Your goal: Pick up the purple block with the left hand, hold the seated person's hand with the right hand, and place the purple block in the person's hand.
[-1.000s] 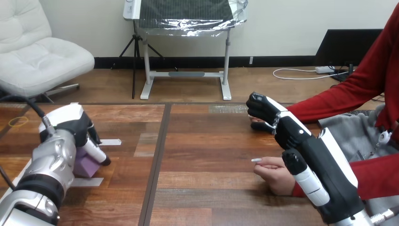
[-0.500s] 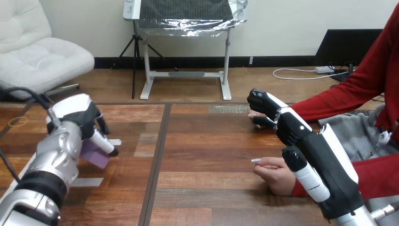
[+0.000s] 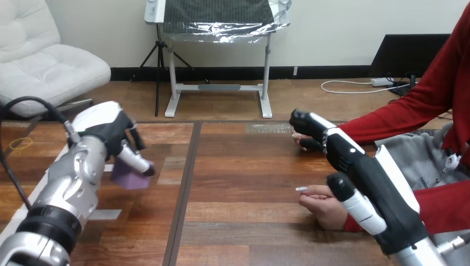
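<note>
"Where was the purple block (image 3: 127,178)?"

"It was in the left hand (image 3: 108,138). The thumb and fingers were curled round it and pinched it. The block sat just under the hand and was tipped a little. I could not tell if it touched the wood."

"What was under it?"

"A wooden table (image 3: 249,177), brown, made of long boards. A dark line (image 3: 183,194) ran down the table, just to the right of the block. A strip of white tape (image 3: 105,214) lay on the wood beside the left arm, closer to the robot than the block. A little yellow ring (image 3: 21,143) lay near the far left edge."

"And the right hand (image 3: 346,158)?"

"It was well apart from the block, over on the right side of the table. Its fingers were nearly straight, in front of the person's far hand (image 3: 295,136). Just the tips of that hand peeked out under the black fingers."

"Was there another hand?"

"Yes. The person's near hand (image 3: 321,204) rested on the table, just beside the right hand's thumb. The block was far from both of them."
</note>
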You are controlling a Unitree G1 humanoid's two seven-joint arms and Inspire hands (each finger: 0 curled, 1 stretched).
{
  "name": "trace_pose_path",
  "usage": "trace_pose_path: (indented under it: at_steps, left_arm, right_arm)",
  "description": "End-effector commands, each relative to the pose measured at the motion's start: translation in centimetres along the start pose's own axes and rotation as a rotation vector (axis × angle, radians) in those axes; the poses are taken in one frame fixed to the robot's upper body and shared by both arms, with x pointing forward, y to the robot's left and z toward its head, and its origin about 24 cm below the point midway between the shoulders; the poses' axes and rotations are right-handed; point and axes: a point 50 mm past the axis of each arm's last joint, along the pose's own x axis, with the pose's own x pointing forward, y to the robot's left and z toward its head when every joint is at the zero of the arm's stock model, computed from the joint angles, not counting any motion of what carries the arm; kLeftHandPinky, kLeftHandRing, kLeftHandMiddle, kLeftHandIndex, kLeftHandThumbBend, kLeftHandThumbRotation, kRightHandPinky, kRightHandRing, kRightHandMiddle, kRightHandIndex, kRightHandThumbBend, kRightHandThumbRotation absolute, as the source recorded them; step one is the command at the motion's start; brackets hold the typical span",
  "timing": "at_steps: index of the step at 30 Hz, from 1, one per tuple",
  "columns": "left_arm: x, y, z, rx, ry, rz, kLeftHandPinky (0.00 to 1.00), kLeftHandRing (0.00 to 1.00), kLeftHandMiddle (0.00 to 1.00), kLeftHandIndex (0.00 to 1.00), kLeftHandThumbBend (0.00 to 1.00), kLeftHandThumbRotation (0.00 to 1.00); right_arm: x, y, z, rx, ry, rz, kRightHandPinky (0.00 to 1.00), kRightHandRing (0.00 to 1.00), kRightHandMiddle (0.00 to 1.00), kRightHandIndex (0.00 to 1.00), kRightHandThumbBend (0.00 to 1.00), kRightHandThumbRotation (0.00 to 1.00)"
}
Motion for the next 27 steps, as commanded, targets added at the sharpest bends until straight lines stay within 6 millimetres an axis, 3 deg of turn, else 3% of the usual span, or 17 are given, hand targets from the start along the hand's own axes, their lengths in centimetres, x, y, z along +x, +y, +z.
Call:
trace_pose_path:
  at_steps: [1,7,17,27]
  left_arm:
    - [-0.5,2.8,1.5,-0.009,-0.080,0.091,0.31,0.39,0.46,0.43,0.85,0.00]
    - [-1.0,3.2,2.1,-0.018,-0.115,0.101,0.30,0.37,0.44,0.43,0.84,0.00]
    - [-1.6,3.5,3.0,-0.030,-0.155,0.113,0.30,0.37,0.42,0.43,0.83,0.00]
    - [-2.1,3.8,3.4,-0.033,-0.172,0.111,0.30,0.37,0.43,0.43,0.83,0.00]
  right_arm:
    - [1.9,-2.1,0.2,-0.111,-0.044,-0.040,0.81,0.86,0.87,0.86,0.85,1.00]
    - [2.4,-3.0,-0.7,-0.168,0.006,-0.026,0.78,0.83,0.86,0.86,0.88,0.94]
    - [3.4,-5.0,-1.7,-0.263,0.055,0.016,0.76,0.83,0.87,0.88,0.82,0.77]
    - [4.3,-7.0,-2.1,-0.396,0.103,0.014,0.76,0.85,0.88,0.89,0.82,0.78]
